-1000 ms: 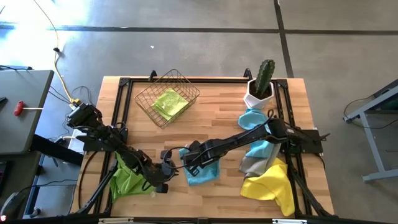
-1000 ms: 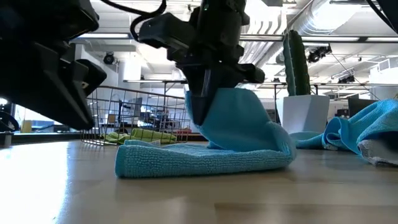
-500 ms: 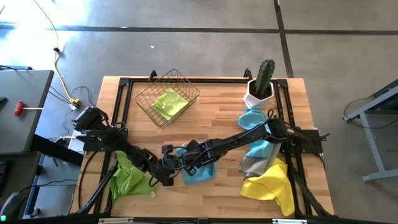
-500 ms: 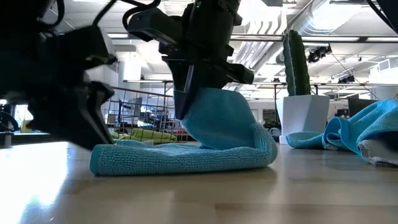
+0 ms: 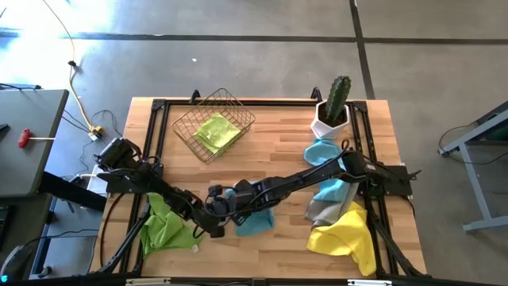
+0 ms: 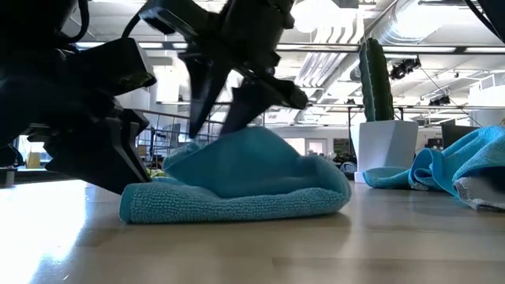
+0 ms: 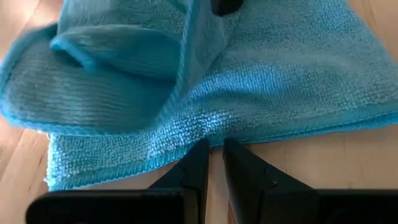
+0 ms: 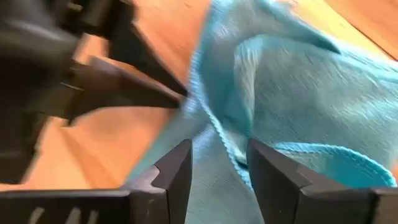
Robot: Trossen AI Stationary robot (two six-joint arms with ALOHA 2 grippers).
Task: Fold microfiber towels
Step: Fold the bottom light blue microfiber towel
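Observation:
A light blue microfiber towel (image 5: 254,216) lies folded over on the wooden table (image 5: 278,143), near its front middle, with a loose hump (image 6: 237,158) on top. My right gripper (image 8: 221,162) hovers open over that hump, a hemmed fold (image 8: 227,146) running between its fingers. My left gripper (image 7: 213,152) comes from the table's left, slanting down, shut, its tips at the towel's left edge (image 6: 138,189). Other towels lie apart: lime green (image 5: 163,226), blue (image 5: 325,151), grey (image 5: 321,208) and yellow (image 5: 345,234). My left gripper sets its shut fingertips (image 7: 199,152) against the blue towel's hemmed edge (image 7: 186,149), slanting down from the table's left. That edge lies flat on the table. No cloth shows between the fingers. My right gripper stands astride the fold; I cannot tell whether its fingers touch it.
A wire basket (image 5: 213,125) holding a lime green towel (image 5: 218,131) stands at the far left. A potted cactus (image 5: 332,111) stands at the far right. Bare wood shows between the basket and the cactus.
My right gripper has drawn the blue towel's raised fold toward the table's left, then opened and let it go; the fold has sunk into a low hump on the lower layer. My left gripper has come down and in toward the towel's left edge.

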